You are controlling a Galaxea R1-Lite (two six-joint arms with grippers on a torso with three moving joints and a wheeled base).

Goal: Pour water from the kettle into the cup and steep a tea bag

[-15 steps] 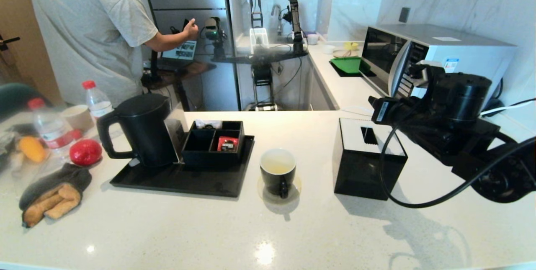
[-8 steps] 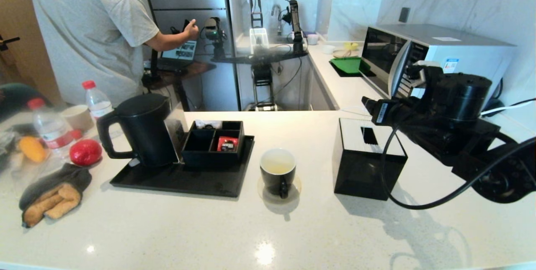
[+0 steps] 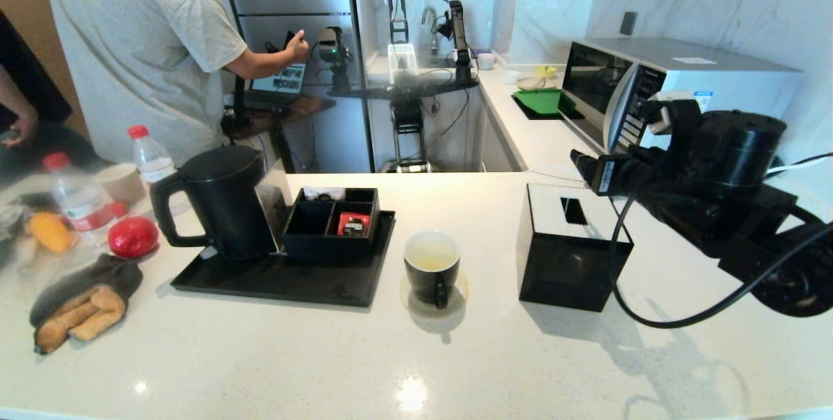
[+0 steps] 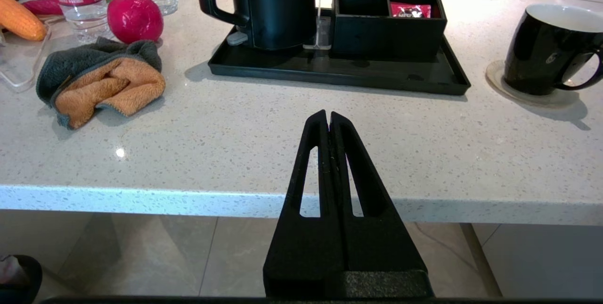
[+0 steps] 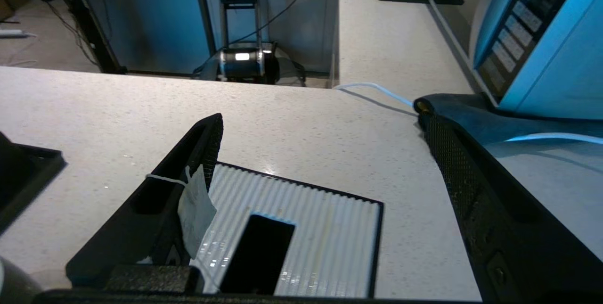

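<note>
- While the right gripper hangs wide open above the black box, a small white tag on a string clings to one finger.
- The left gripper is pressed shut, low before the counter.
- The cup sits on a coaster, pale water inside.
- The kettle stands on the black tray.

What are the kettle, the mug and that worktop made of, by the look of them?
The kettle looks like matte black plastic or coated metal: dull, with no sharp glints. The cup seems to be glazed ceramic, glossy black outside and white inside. The counter looks like polished speckled stone or composite.
</note>
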